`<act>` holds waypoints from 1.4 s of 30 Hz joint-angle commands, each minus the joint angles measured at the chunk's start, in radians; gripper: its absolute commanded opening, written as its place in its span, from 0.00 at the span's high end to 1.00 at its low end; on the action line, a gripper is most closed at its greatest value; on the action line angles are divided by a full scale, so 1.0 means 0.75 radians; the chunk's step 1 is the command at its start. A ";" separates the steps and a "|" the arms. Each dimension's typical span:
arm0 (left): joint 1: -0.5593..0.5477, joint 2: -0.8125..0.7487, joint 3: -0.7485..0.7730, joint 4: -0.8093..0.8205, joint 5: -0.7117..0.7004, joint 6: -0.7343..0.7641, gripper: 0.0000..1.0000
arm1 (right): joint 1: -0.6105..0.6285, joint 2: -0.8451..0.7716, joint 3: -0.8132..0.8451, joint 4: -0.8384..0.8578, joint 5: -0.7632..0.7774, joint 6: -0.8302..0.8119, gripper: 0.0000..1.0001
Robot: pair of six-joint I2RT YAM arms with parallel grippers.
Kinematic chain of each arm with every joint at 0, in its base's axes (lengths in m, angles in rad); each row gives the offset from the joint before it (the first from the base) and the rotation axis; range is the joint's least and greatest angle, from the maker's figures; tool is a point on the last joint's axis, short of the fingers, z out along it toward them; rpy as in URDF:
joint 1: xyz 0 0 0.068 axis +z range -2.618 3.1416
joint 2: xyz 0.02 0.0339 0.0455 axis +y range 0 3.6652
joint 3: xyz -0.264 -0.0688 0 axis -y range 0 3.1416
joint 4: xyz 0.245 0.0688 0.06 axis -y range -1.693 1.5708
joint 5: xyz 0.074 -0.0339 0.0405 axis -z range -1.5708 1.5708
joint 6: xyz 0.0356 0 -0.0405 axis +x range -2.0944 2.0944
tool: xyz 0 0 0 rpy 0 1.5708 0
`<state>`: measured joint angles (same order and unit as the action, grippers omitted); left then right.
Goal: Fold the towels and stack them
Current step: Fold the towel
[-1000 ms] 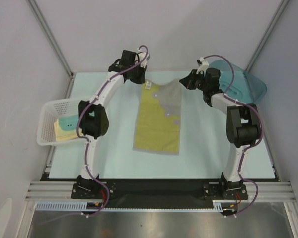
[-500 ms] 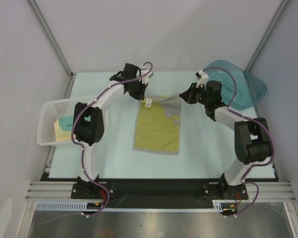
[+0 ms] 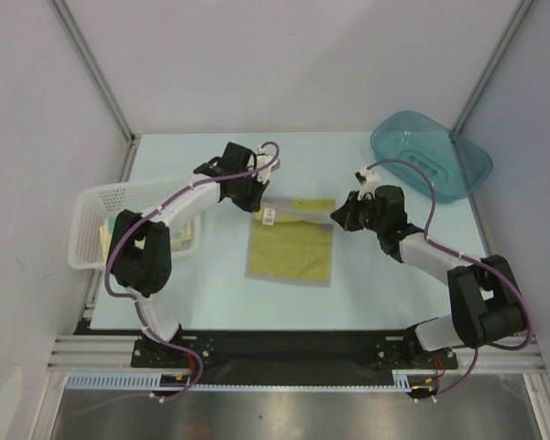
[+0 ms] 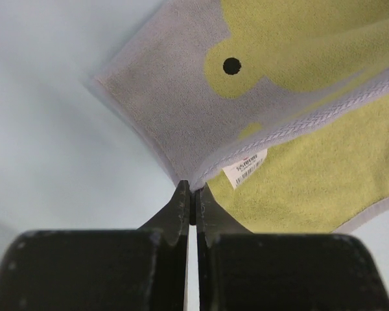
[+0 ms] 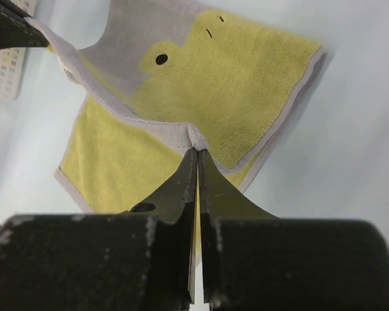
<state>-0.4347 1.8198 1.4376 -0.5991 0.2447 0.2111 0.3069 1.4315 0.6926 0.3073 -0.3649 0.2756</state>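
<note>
One of the towels (image 3: 289,255), yellow with a grey border and grey underside, lies mid-table with its far edge lifted and carried back over the near part. My left gripper (image 3: 262,207) is shut on the far-left corner beside the white label (image 4: 244,167). My right gripper (image 3: 337,217) is shut on the far-right corner. In the left wrist view the left gripper (image 4: 193,192) pinches the grey hem of the towel (image 4: 311,168). In the right wrist view the right gripper (image 5: 198,153) pinches the towel (image 5: 246,84). The raised flap shows a yellow patch with a black dot (image 4: 231,65).
A white mesh basket (image 3: 90,213) stands at the left edge, partly behind my left arm, with a pale yellow cloth (image 3: 186,231) showing inside. A teal translucent tub (image 3: 431,156) sits at the far right corner. Metal frame posts rise at the back corners.
Both grippers came toward the near side with the towel's far edge, folding it over. The visible towel is now about half as long, and the tub is uncovered.
</note>
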 commanded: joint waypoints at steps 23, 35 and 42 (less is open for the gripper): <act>-0.214 -0.350 -0.467 -0.005 -0.160 -0.214 0.68 | 0.300 -0.452 -0.269 -0.458 0.391 0.166 0.80; -0.214 -0.393 -0.477 -0.007 -0.273 -0.559 0.42 | 0.290 -0.352 -0.069 -0.708 0.411 0.424 0.54; -0.161 -0.322 -0.587 0.169 -0.198 -0.727 0.42 | 0.252 -0.093 -0.071 -0.522 0.345 0.447 0.66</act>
<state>-0.5838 1.5604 1.0168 -0.5602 0.0551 -0.2379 0.5117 1.3109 0.6189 -0.1455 -0.0910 0.5838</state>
